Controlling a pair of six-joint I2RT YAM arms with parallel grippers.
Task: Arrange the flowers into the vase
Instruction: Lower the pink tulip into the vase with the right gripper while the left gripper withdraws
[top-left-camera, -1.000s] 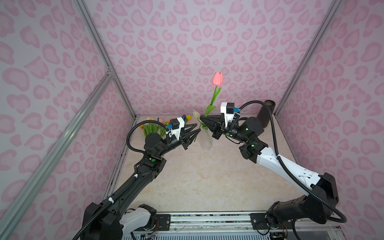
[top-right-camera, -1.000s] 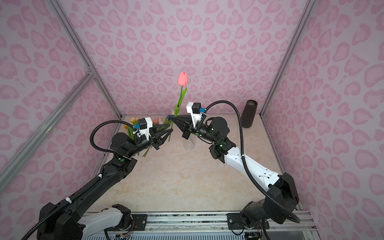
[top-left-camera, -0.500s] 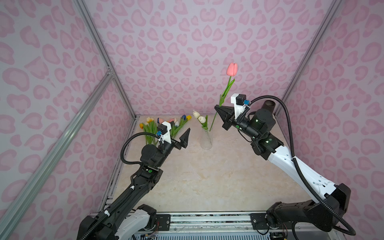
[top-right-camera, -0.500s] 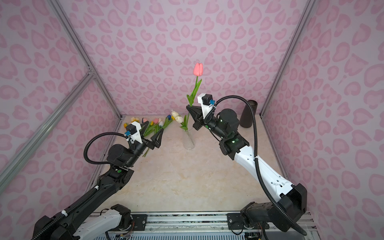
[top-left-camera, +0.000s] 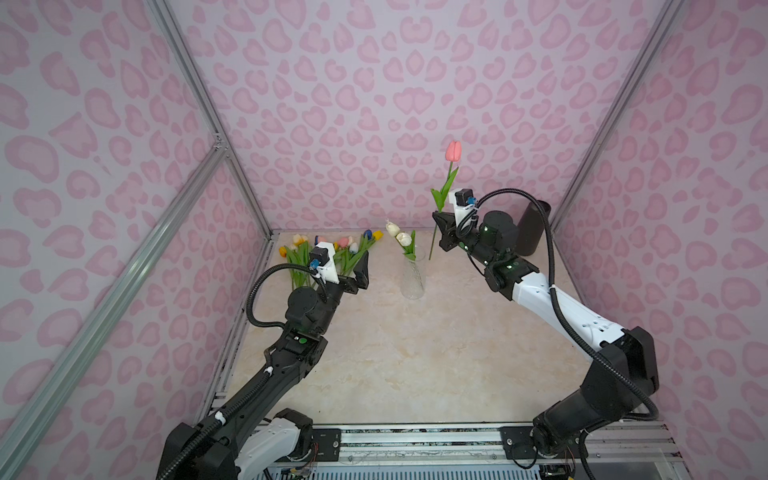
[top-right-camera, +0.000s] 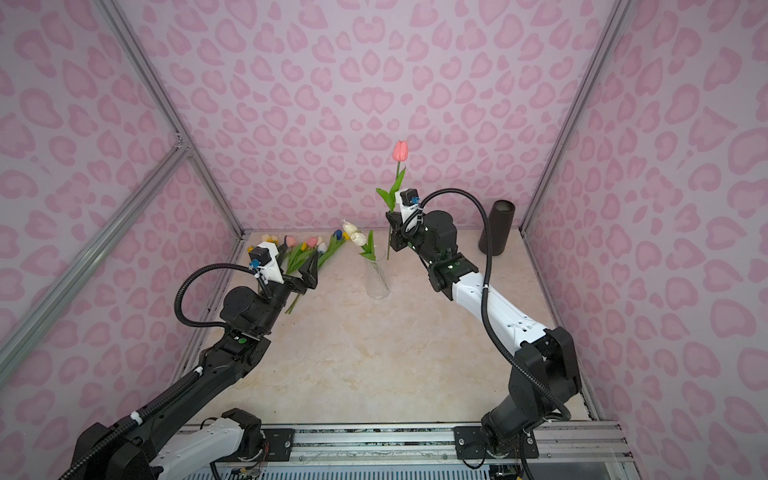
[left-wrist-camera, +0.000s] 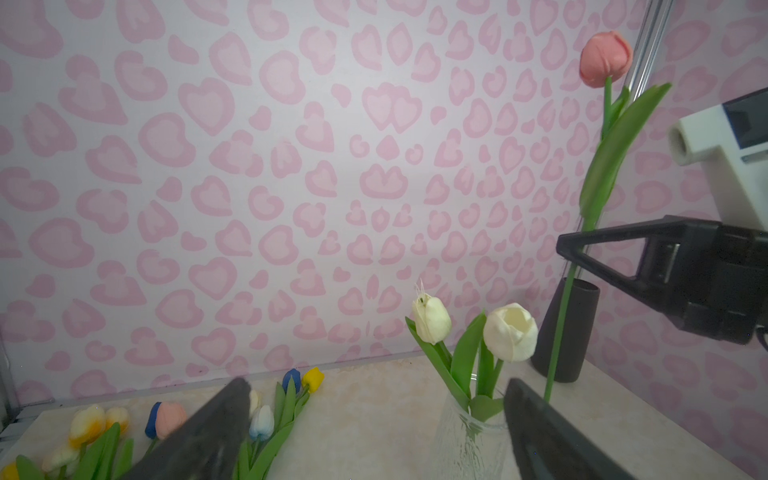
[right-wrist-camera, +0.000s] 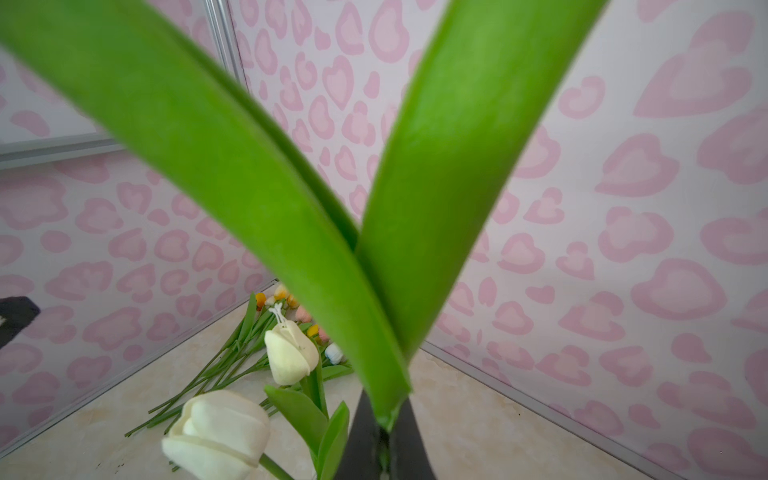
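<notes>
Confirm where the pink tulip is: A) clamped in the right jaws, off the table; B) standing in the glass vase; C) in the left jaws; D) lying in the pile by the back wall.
A: the right jaws pinch the pink tulip by its stem, whose end hangs outside the glass vase.

Left arm (top-left-camera: 303, 309) and right arm (top-left-camera: 552, 303) alike: black joints, white link shells, looped black cables (top-left-camera: 249, 300), black triangular fingers (top-left-camera: 363, 267).

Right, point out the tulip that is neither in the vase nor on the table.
The pink tulip, held upright in the right gripper. Two cream-white tulips stand in the clear glass vase; the other tulips lie flat.
</notes>
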